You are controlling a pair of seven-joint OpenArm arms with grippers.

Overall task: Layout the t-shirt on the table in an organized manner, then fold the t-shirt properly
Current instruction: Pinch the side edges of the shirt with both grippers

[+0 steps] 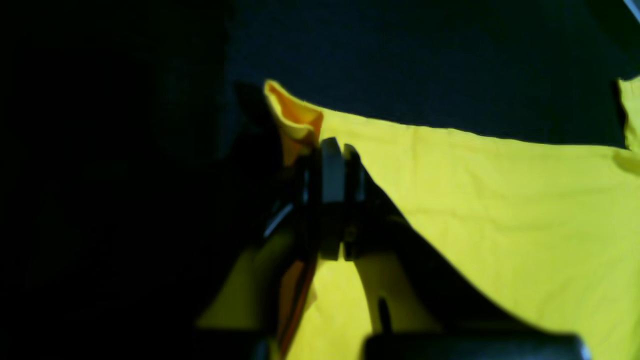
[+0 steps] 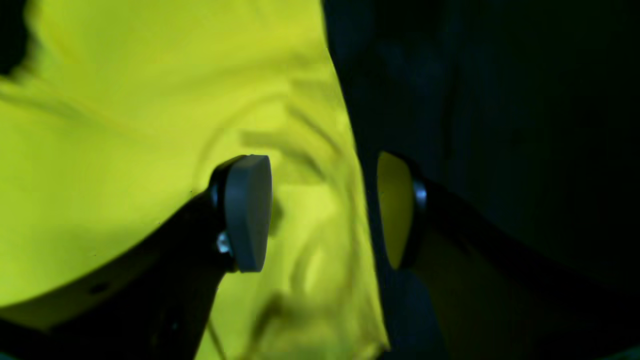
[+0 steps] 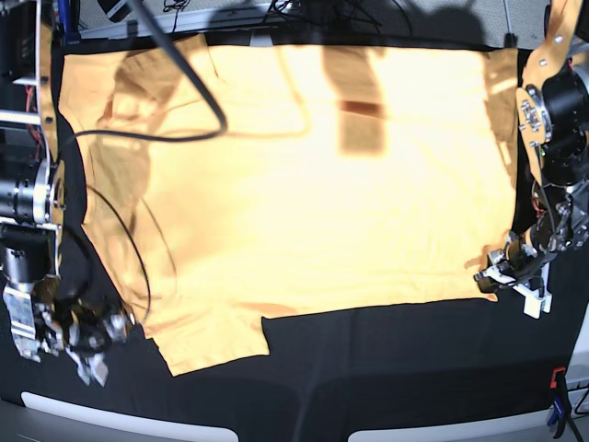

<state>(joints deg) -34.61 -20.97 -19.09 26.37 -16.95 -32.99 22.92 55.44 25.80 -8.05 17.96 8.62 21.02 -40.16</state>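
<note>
The t-shirt is lying spread across most of the table, filling the upper and middle base view, one sleeve reaching toward the lower left. At the frame's right edge, the left gripper is clamping the shirt's corner, jaws together on a small raised fold of cloth. At lower left, the right gripper is hanging with jaws wide apart, straddling the shirt's edge, gripping nothing.

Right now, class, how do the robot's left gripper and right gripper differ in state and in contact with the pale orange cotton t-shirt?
The left gripper is shut, pinching a raised corner of the pale orange cotton t-shirt; the right gripper is open, holding nothing. The left pulls its corner up; the right straddles a flat edge. Both sit at the shirt's near corners.
</note>
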